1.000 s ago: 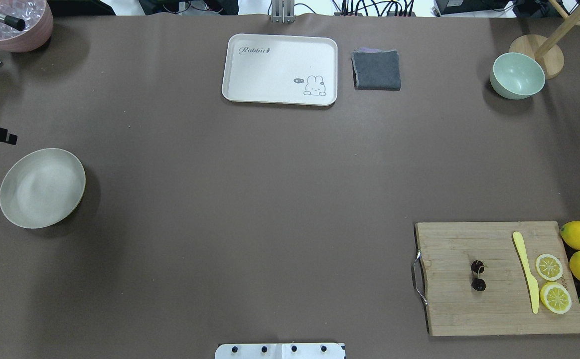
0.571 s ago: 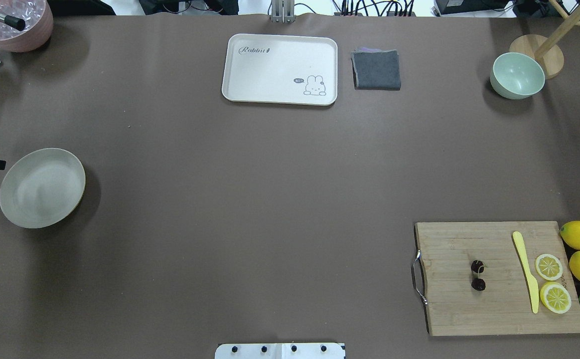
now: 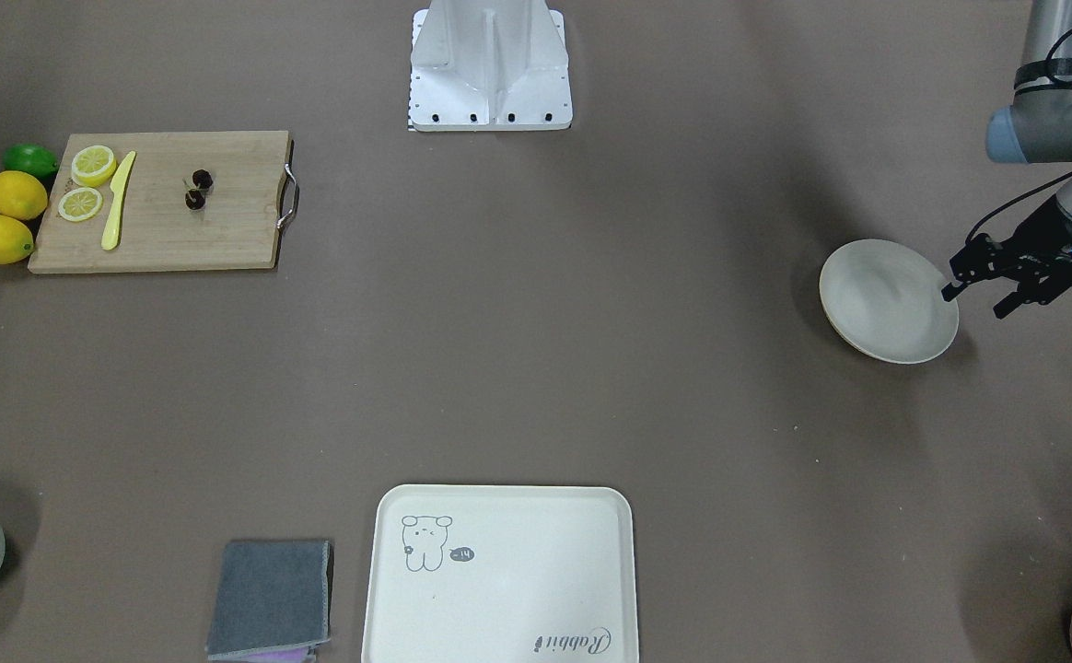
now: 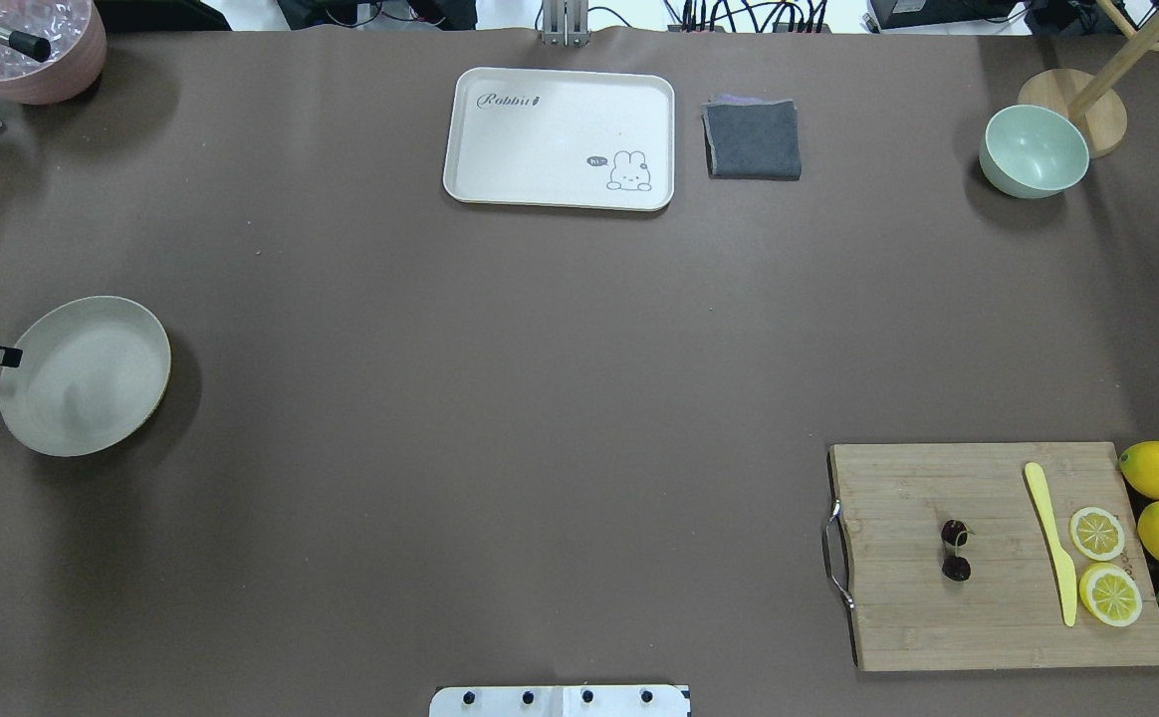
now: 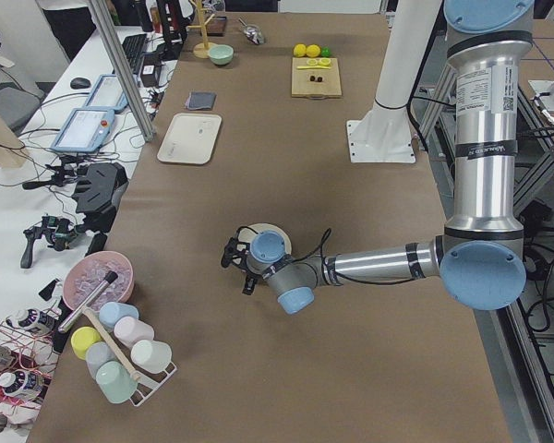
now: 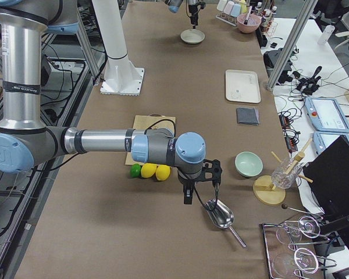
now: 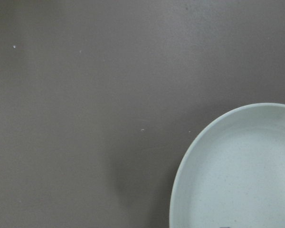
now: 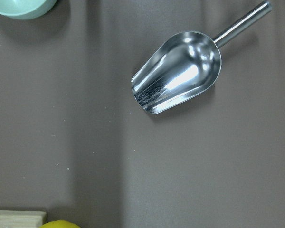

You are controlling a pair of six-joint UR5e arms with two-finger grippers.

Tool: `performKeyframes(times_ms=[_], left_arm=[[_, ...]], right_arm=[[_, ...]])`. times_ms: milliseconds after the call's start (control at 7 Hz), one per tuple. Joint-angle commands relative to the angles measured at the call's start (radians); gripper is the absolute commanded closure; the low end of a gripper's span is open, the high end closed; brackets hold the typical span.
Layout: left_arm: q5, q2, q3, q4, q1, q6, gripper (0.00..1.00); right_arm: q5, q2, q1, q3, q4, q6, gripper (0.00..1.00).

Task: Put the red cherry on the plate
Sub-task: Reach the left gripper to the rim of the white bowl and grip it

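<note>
Cream plate (image 3: 886, 308) just beside my left claw (image 3: 975, 304), spread wide, empty; red cherry (image 3: 197, 189) far off; right claw (image 6: 201, 185) open and empty above the metal scoop

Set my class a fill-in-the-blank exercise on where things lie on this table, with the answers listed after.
1. The red cherry lies on the wooden ____.
2. The yellow knife lies between the cherry and the two lemon ____.
3. The plate holds ____.
4. The gripper next to the plate belongs to the robot's ____ arm.
Missing words: cutting board; slices; nothing; left.
</note>
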Motion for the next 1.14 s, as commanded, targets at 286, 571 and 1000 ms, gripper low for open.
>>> performKeyframes(times_ms=[286,571,1000], left_arm=[[-0.001,-0.008,-0.005,-0.005,0.031,-0.009,0.65],[0.001,-0.006,0.001,-0.014,0.031,-0.009,0.98],[-0.115,-0.009,-0.003,-0.005,0.020,-0.009,1.00]], right_arm=[[0.000,-0.009,0.014,-0.004,0.000,-0.003,0.00],[0.002,-0.022,0.022,0.002,0.000,-0.003,0.00],[0.002,-0.023,0.024,0.002,0.000,-0.003,0.00]])
